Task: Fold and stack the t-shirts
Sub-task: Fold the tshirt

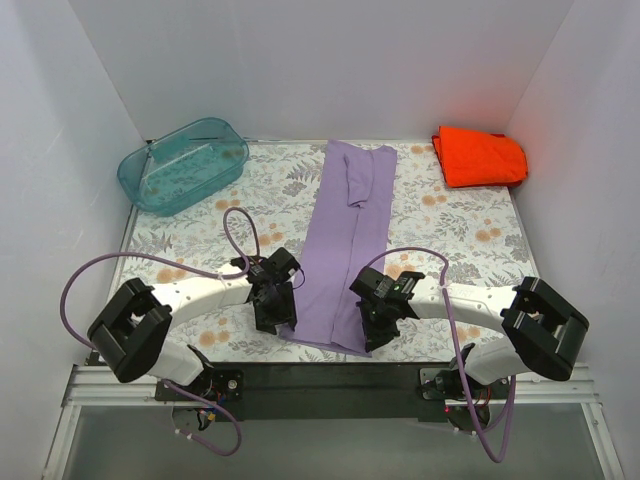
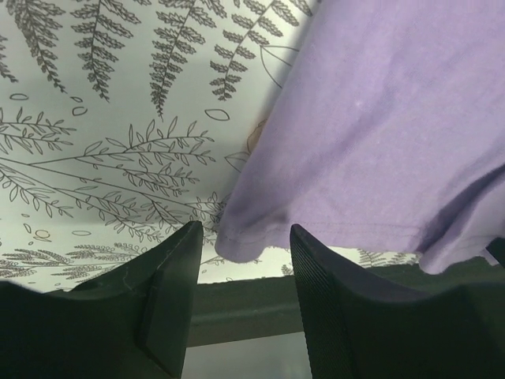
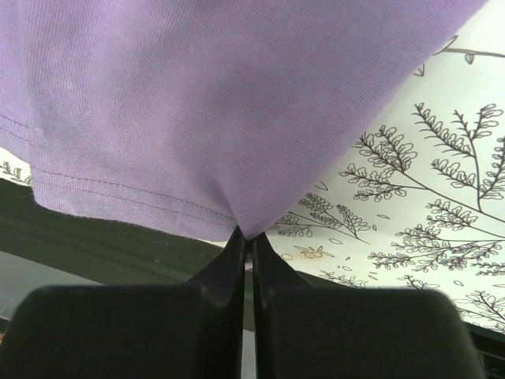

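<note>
We get bright, even light from overhead, with soft, faint shadows. The orange-red shirt [image 1: 480,157] oversaturates (it tints the wall [image 1: 450,118] behind it); wrist views look sharp.

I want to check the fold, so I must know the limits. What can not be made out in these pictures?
Top view: the near corners of the purple shirt, covered by the left gripper and the right gripper.
Right wrist view: how many layers are pinched; the shut fingers hide this.
Top view: the folds inside the orange shirt, too small to see.
</note>
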Tool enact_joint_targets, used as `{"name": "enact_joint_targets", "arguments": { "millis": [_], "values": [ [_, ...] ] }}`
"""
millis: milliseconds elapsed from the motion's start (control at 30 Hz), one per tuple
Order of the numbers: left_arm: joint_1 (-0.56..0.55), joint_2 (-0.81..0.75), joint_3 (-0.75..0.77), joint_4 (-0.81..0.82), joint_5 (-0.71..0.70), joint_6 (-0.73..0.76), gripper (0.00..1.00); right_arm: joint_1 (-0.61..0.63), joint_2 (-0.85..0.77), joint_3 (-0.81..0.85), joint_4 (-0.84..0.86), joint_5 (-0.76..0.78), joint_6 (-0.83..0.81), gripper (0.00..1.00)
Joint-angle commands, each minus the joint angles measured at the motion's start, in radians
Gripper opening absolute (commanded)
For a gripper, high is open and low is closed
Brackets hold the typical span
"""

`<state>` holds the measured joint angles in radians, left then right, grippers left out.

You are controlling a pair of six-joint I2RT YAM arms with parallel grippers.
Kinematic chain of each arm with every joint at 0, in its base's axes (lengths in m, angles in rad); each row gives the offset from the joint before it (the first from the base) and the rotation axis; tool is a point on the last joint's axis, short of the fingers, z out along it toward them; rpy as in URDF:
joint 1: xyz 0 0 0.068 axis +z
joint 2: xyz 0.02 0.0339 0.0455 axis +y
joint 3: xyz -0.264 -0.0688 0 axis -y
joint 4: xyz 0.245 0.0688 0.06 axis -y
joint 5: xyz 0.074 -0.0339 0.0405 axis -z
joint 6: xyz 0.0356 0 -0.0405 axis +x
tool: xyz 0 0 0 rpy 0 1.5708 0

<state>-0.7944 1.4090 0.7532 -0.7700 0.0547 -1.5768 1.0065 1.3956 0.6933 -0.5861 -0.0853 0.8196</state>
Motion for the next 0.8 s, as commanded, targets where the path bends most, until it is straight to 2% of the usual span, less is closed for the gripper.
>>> {"name": "enact_joint_targets", "arguments": {
  "millis": [0, 33, 67, 233, 333, 367, 600, 767],
  "values": [
    [-0.005, 0.028, 0.021, -0.005, -0.009, 0.015, 0.45, 0.004, 0.011, -0.002, -0.024, 0.019, -0.013, 0.01],
    [-0.006, 0.034, 0.017, -0.005, -0.001, 0.02, 0.44, 0.004, 0.011, -0.002, -0.023, 0.019, -0.013, 0.01],
    [-0.006, 0.038, 0.011, -0.005, 0.008, 0.023, 0.37, 0.004, 0.013, -0.002, -0.021, 0.019, -0.013, 0.01],
    [-0.008, 0.025, -0.029, 0.0, 0.031, 0.023, 0.2, 0.004, 0.028, 0.006, -0.021, 0.015, -0.02, 0.01],
    [-0.011, 0.008, -0.044, -0.002, 0.053, 0.018, 0.03, 0.004, 0.028, 0.012, -0.02, 0.01, -0.03, 0.01],
    [-0.012, -0.011, -0.051, -0.005, 0.056, 0.012, 0.0, 0.004, 0.026, 0.017, -0.021, 0.001, -0.039, 0.01],
    [-0.084, -0.163, -0.074, -0.103, 0.119, -0.06, 0.0, 0.023, -0.023, 0.077, -0.092, -0.134, -0.142, 0.01],
    [-0.206, -0.292, -0.118, -0.134, 0.177, -0.191, 0.0, 0.107, -0.096, 0.028, -0.126, -0.235, -0.119, 0.01]
  ]
}}
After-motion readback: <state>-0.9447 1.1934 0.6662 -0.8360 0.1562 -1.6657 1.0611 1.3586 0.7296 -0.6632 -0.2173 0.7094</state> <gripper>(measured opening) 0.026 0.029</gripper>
